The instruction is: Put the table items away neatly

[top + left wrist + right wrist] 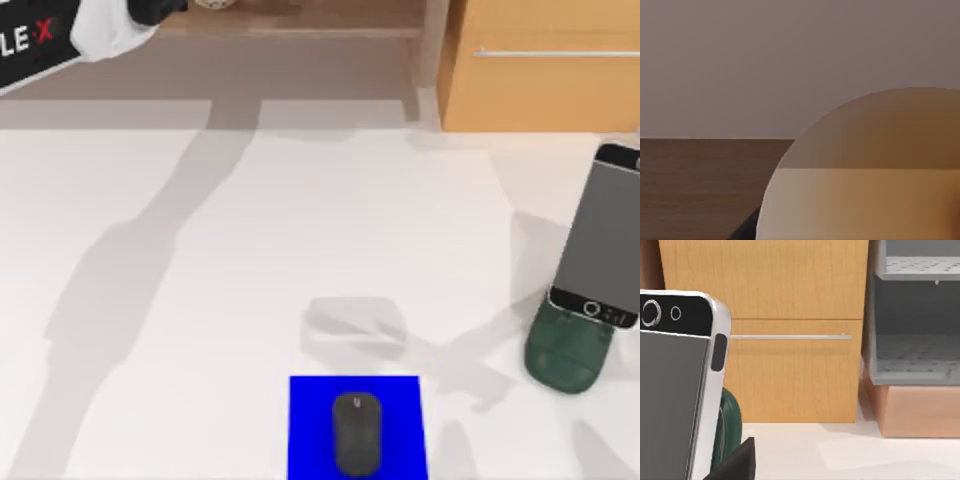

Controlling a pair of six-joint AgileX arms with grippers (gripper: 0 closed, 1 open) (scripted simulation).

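mouse (356,432) sits on the blue pad (310,400), bottom centre; phone (602,238) leans in a green stand (567,352) at right, both seemingly done. cylinder (875,175) looms close in the left wrist view, still unplaced. can't tell either gripper's jaws.

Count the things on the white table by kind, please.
Phone: 1
Green stand: 1
Mouse: 1
Blue mat: 1
Total: 4

smartphone (598,232) propped tilted, right edge | black mouse (356,432) front centre (on blue) | cylinder (875,175)
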